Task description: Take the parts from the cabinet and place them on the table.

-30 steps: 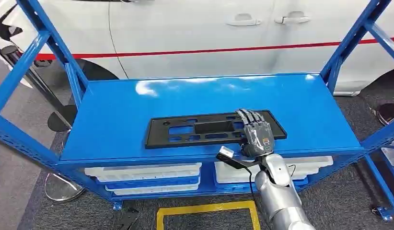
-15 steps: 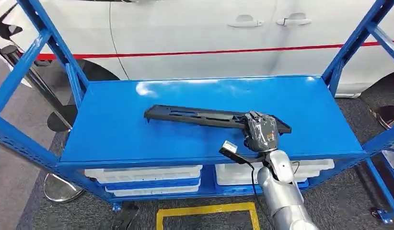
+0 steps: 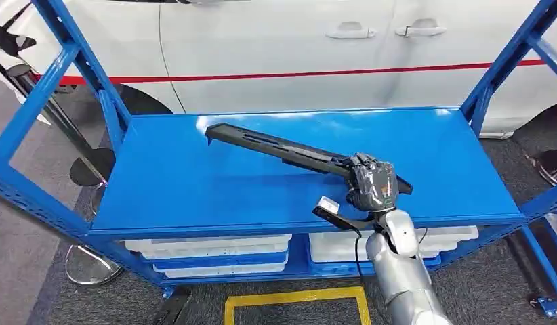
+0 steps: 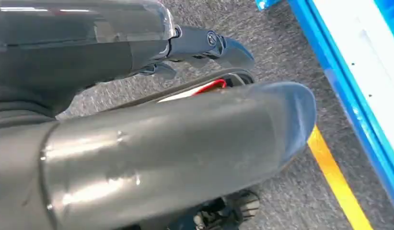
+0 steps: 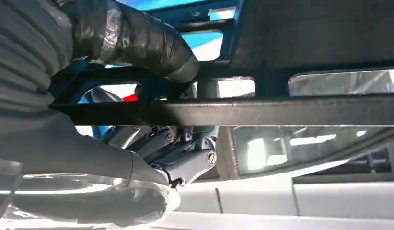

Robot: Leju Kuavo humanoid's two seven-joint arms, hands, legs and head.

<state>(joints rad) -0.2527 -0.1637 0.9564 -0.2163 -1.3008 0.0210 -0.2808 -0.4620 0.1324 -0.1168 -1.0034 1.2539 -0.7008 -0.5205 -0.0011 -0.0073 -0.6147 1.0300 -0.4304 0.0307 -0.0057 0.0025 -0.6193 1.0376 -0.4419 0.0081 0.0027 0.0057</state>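
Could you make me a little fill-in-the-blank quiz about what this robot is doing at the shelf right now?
1. The right hand grips a long ____ plastic part.
2. The far end of the part is tilted up off the ____ shelf.
3. Beneath that shelf lie flat ____ trays.
4. Behind the rack stands a white ____ with a red stripe.

Missing words: black; blue; white; car

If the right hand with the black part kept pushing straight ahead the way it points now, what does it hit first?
Probably nothing on the blue shelf: the right hand grips the black part, which points toward the white car behind. Depth unclear.
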